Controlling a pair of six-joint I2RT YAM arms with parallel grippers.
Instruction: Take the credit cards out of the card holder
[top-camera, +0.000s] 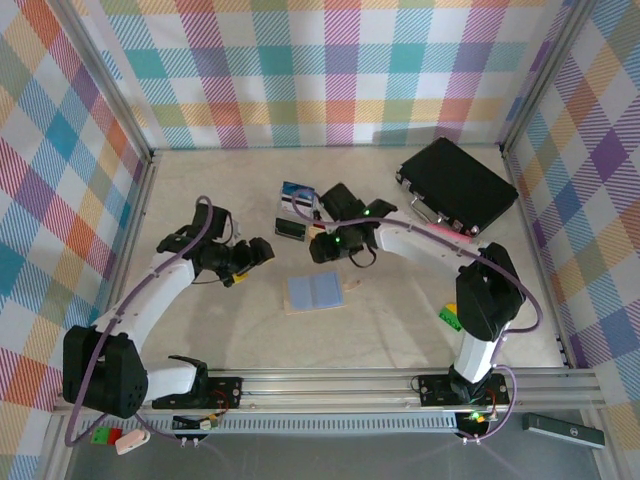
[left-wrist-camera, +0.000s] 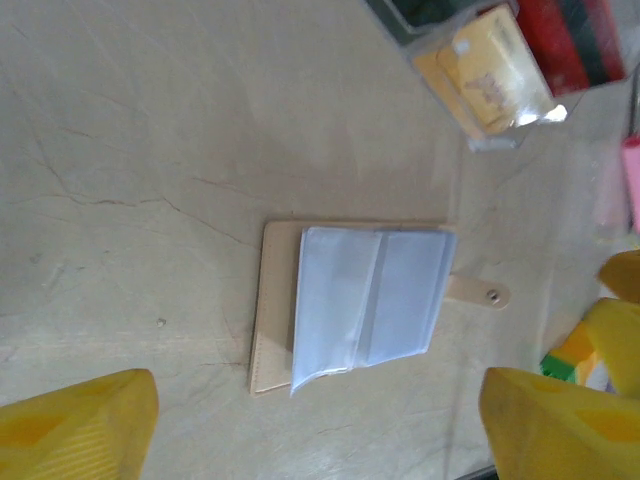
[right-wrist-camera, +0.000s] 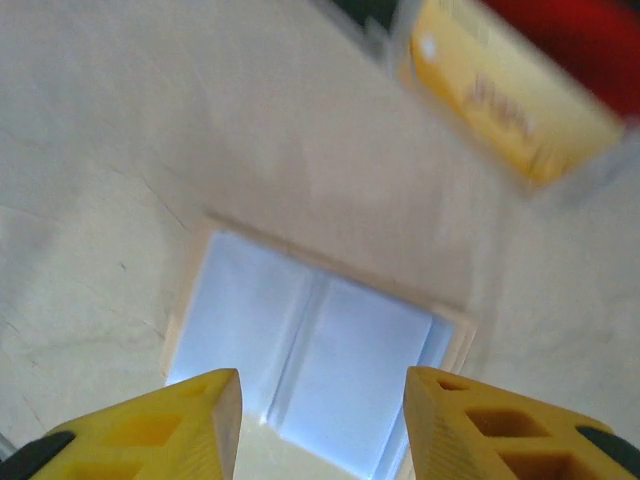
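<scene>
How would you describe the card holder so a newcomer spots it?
On the beige table, look at the middle, nearer than the black case. The card holder lies open there: flat pale blue sleeves on a tan backing with a snap tab, unlike the clear tray behind it.

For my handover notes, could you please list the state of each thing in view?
card holder: lying open, strap unfastened
yellow card: inside the clear tray
black case: closed
left gripper: open, empty
right gripper: open, empty
</scene>
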